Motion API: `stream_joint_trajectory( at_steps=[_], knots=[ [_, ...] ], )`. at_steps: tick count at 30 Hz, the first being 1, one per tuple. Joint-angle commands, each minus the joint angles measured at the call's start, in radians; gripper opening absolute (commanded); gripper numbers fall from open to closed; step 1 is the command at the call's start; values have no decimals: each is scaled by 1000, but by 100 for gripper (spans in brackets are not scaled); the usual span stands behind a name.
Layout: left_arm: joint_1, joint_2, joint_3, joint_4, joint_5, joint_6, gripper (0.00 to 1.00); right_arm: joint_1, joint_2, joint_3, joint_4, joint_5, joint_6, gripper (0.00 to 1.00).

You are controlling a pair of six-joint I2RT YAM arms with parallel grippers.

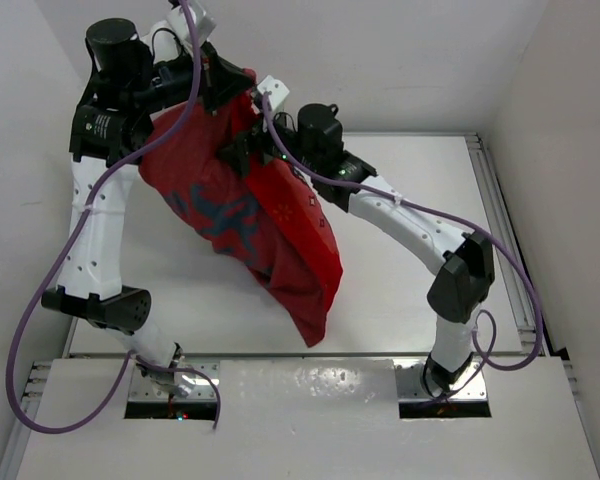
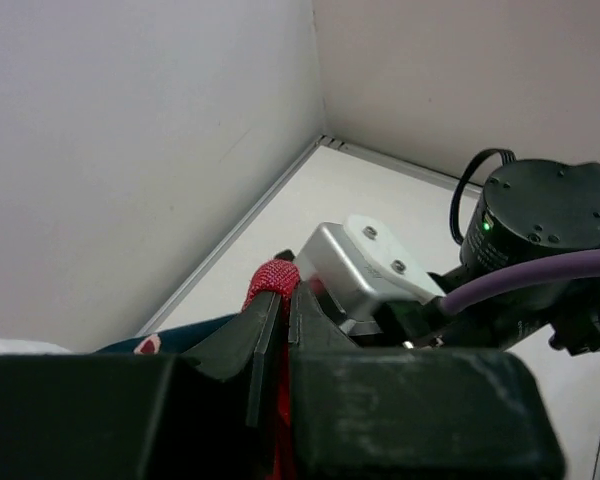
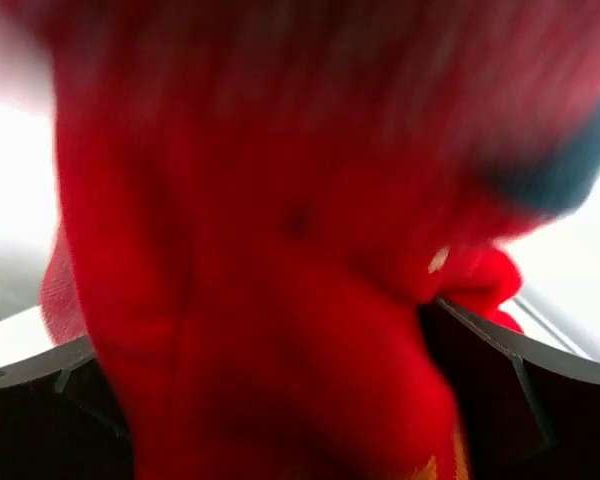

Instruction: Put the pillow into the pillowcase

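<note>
The red pillowcase [image 1: 270, 240] hangs in the air over the left half of the table, bulging, its lower end close to the table's near edge. My left gripper [image 1: 215, 85] is raised high and shut on its top edge; the left wrist view shows a red fold [image 2: 273, 275] pinched between the tips of that gripper [image 2: 285, 282]. My right gripper [image 1: 242, 150] is closing on the case just below and to the right. In the right wrist view red fabric [image 3: 280, 250] fills the gap of that gripper [image 3: 280, 385], jaws wide apart around the thick bulk. A bit of white pillow shows behind my left arm.
The white table [image 1: 410, 290] lies below, enclosed by white walls at the back and both sides. A metal rail [image 1: 502, 230] runs along its right edge. The right arm's wrist camera housing [image 2: 365, 262] and motor [image 2: 550, 215] sit close beside my left gripper.
</note>
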Motion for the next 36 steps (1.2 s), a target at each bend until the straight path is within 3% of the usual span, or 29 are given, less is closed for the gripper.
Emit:
stream_joint_trajectory(
  at_steps=[1, 2, 3, 4, 5, 6, 7, 8, 11, 13, 14, 15, 22, 28, 32, 36],
  knots=[
    [-13, -25, 42, 61, 1, -14, 0, 15, -37, -108, 176, -118, 63, 99],
    [-15, -22, 45, 62, 5, -17, 0, 15, -46, -130, 203, -91, 82, 96],
    [-13, -20, 46, 64, 10, -23, 0, 12, -48, -144, 226, -86, 94, 88],
    [-13, -17, 52, 64, 19, -26, 0, 9, -43, -141, 230, -89, 115, 66],
    [-15, -12, 54, 64, 22, -28, 0, -3, -43, -137, 233, -110, 153, 54],
    [-13, -11, 57, 64, 22, -29, 0, -9, -40, -126, 236, -138, 171, 10],
    [-13, -9, 56, 64, 22, -29, 0, -14, -45, -129, 248, -152, 194, 9],
    [-13, -8, 56, 63, 21, -28, 0, -18, -52, -143, 269, -152, 239, 0],
    [-13, -8, 54, 40, 4, -14, 0, -55, -108, -250, 430, -236, 322, 0],
    [-13, -11, 51, 21, -22, -5, 21, -83, -161, -349, 551, -287, 371, 0],
    [-12, -14, 46, 17, -27, 0, 35, -100, -180, -379, 570, -295, 402, 0],
    [-7, -21, 45, 7, -27, 9, 99, -129, -193, -405, 582, -301, 407, 0],
    [53, -57, 83, -34, -87, 57, 100, -274, -361, -661, 552, -377, 401, 0],
    [148, -94, 108, -65, -143, 129, 100, -394, -543, -801, 426, -447, 329, 0],
    [189, -109, -50, -89, -126, 245, 100, -411, -618, -842, 310, -506, 284, 0],
    [255, -92, -157, -43, -139, 233, 100, -414, -693, -910, 292, -507, 295, 0]
  ],
)
